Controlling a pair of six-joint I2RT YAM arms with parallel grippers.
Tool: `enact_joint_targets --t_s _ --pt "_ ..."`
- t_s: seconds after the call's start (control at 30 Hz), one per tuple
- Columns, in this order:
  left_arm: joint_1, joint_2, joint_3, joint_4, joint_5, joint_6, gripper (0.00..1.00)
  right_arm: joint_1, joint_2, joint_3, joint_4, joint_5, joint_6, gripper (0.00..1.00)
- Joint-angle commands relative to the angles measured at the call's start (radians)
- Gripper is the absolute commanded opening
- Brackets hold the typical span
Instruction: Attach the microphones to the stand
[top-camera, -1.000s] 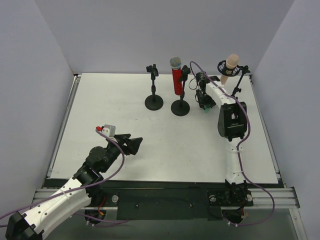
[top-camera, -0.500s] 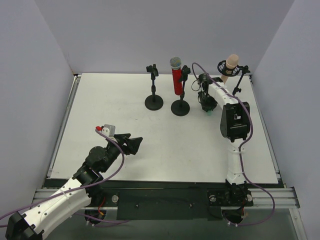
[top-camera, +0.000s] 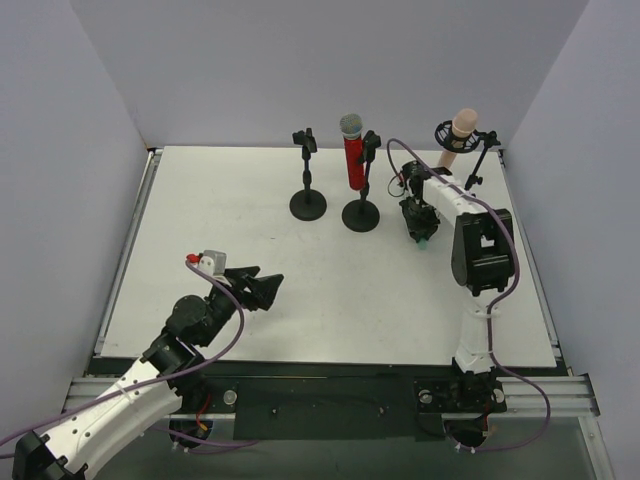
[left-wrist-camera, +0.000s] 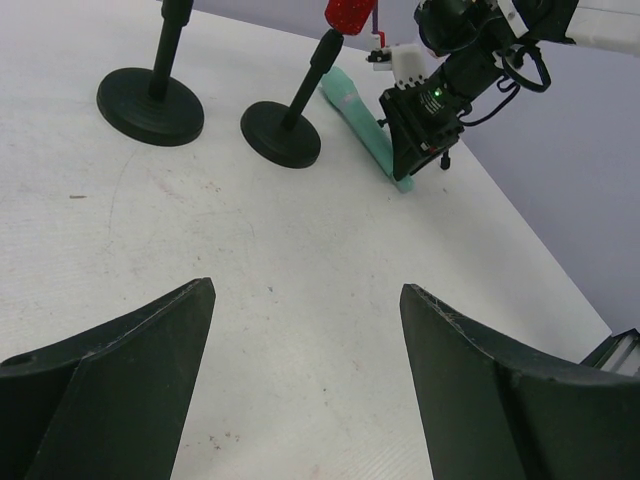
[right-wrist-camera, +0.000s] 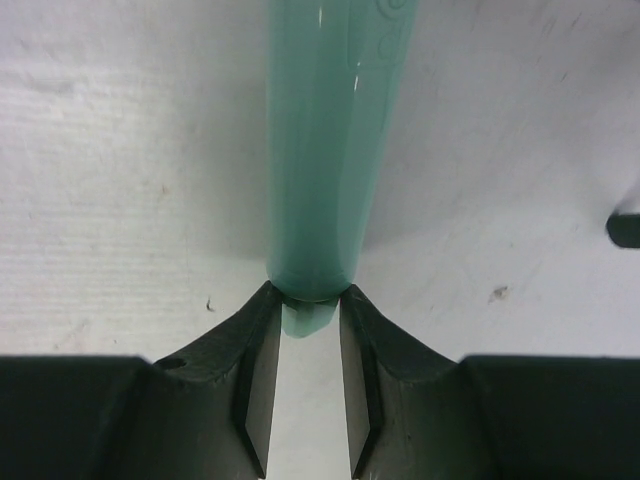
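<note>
The mint green microphone (right-wrist-camera: 335, 140) lies flat on the table, right of the middle stand (top-camera: 361, 213). My right gripper (right-wrist-camera: 305, 300) is low over the table with its fingertips pinched on the microphone's narrow tail end. The glittery red microphone (top-camera: 353, 160) stands clipped in that middle stand. At the back right, the peach-pink microphone (top-camera: 458, 130) sits in a ring-mount stand. My left gripper (left-wrist-camera: 307, 300) hovers open and empty over the near left of the table, pointing towards the stands.
An empty black stand (top-camera: 307, 203) with a round base stands left of the red one, its clip (top-camera: 304, 140) at the top. The right arm's purple cable loops above the mint microphone. Grey walls close in the table's back and sides.
My right gripper has drawn back towards the near side along the mint microphone and its jaws have narrowed onto the tail. The left arm has shifted only slightly.
</note>
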Motion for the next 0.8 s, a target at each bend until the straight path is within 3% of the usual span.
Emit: enact_joint_targets --t_s 0.0,0.43,0.53,0.63,0.77 --pt "0.002 -0.023 0.042 -0.001 0.017 0.001 0.86 -0.003 -0.084 -0.141 -0.047 -0.047 -0.010 0.13" --pt "0.004 -0.034 0.045 0.008 0.021 0.004 0.86 0.006 -0.387 -0.529 -0.062 -0.153 -0.106 0.16" --pt "0.004 -0.004 0.051 0.032 0.027 0.005 0.86 0.000 -0.461 -0.537 -0.081 -0.176 -0.126 0.25" --pt "0.004 0.036 0.073 0.058 0.037 0.013 0.86 -0.002 -0.522 -0.534 -0.095 -0.173 -0.131 0.41" --pt "0.005 0.090 0.106 0.086 0.047 0.033 0.86 -0.006 -0.608 -0.552 -0.096 -0.161 -0.145 0.48"
